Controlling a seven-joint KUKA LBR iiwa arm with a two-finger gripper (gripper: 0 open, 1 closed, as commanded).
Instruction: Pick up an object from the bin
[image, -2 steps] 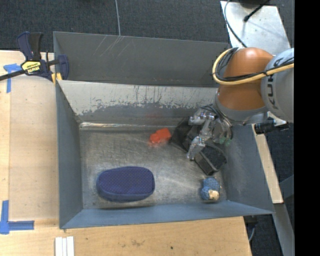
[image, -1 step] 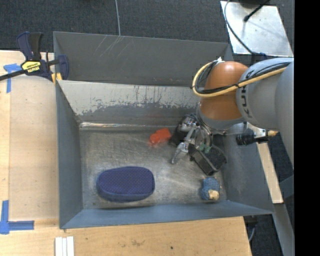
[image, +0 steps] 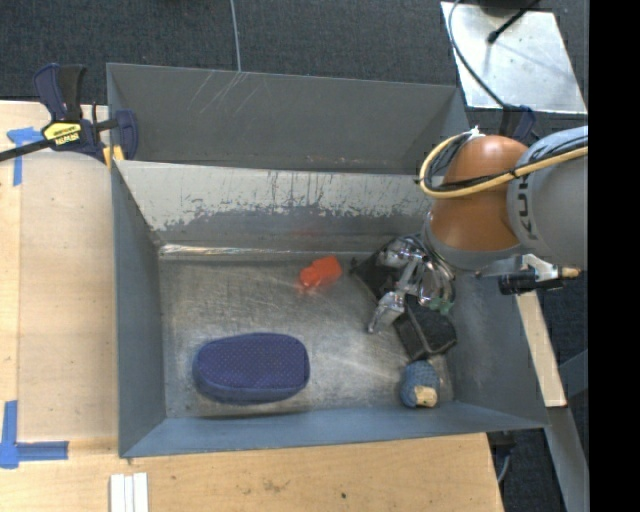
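End effector: low at right of bin, over black block; opening not discernible. Just beside block, blue-tan ball. Mid-floor, orange piece; front left, blue oval pad. Floor grey, scuffed; dark carpet beyond rim.

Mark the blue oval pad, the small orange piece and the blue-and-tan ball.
blue oval pad (image: 250, 366), camera view, middle of its top.
small orange piece (image: 321, 272), camera view, its middle.
blue-and-tan ball (image: 420, 384), camera view, its middle.

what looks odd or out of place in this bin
Nothing looks spilled or broken. The bin's back wall carries scraped, streaky wear. A flat black thing lies askew beneath the claw, on the right side; the small blue thing by it has a tan patch.
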